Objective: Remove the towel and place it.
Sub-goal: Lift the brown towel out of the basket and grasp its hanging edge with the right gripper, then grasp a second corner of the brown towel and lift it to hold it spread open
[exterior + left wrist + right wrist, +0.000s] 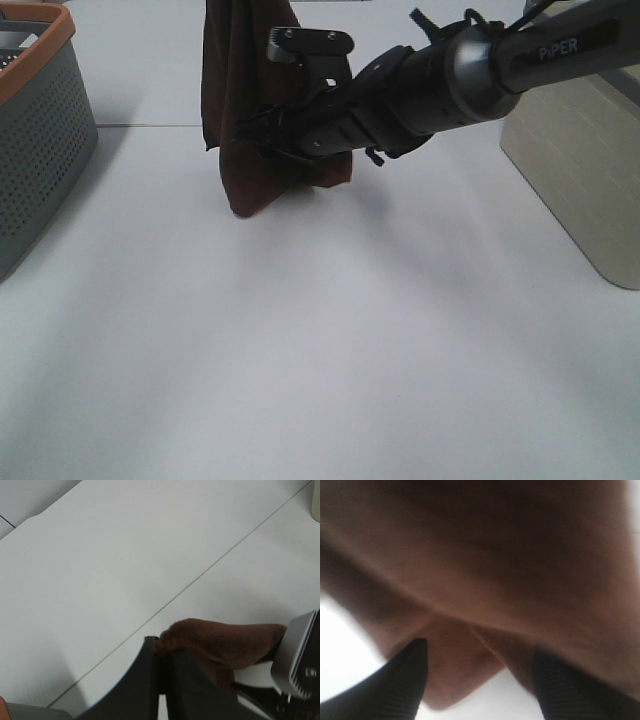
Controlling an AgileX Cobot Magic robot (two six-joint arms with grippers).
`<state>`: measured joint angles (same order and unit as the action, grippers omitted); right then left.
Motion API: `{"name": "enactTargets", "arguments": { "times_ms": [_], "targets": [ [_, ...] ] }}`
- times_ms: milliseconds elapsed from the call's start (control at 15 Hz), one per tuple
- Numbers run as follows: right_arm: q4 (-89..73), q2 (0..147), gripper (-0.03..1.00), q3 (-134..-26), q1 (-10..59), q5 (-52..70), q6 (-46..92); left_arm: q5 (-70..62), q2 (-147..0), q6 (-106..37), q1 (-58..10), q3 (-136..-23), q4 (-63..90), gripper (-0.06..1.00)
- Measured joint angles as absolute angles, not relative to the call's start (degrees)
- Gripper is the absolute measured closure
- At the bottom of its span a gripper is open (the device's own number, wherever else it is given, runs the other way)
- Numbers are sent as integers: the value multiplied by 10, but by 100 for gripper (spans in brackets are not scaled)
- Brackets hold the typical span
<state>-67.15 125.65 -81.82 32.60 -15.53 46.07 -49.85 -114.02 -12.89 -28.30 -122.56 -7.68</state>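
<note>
The towel, a dark reddish-brown cloth, hangs in long folds from above the top edge of the exterior view, and its lowest corner reaches down to the white table, at or just above the surface; I cannot tell whether it touches. In the left wrist view the left gripper is closed on a bunched edge of the cloth, which bulges out past the pinched jaws. The right gripper reaches across from the right at the lower part of the hanging cloth. In the right wrist view its 2 dark fingers stand about half open, with a fold of the cloth between and ahead of them. A grey perforated basket with an orange rim stands at the table's left edge, well apart from the towel, and a beige bin stands at the right.
</note>
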Motion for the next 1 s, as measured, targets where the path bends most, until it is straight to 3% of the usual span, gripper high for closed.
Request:
{"name": "enactTargets", "arguments": {
  "times_ms": [200, 1000],
  "targets": [
    [-696, 1257, 44, -816, 299, -154, 462, -500, -1140, -129, -283, -1226, -77, 93],
    [-697, 1288, 45, -863, 308, -162, 449, -505, -1140, -129, -283, -1226, -76, 93]
  ]
}}
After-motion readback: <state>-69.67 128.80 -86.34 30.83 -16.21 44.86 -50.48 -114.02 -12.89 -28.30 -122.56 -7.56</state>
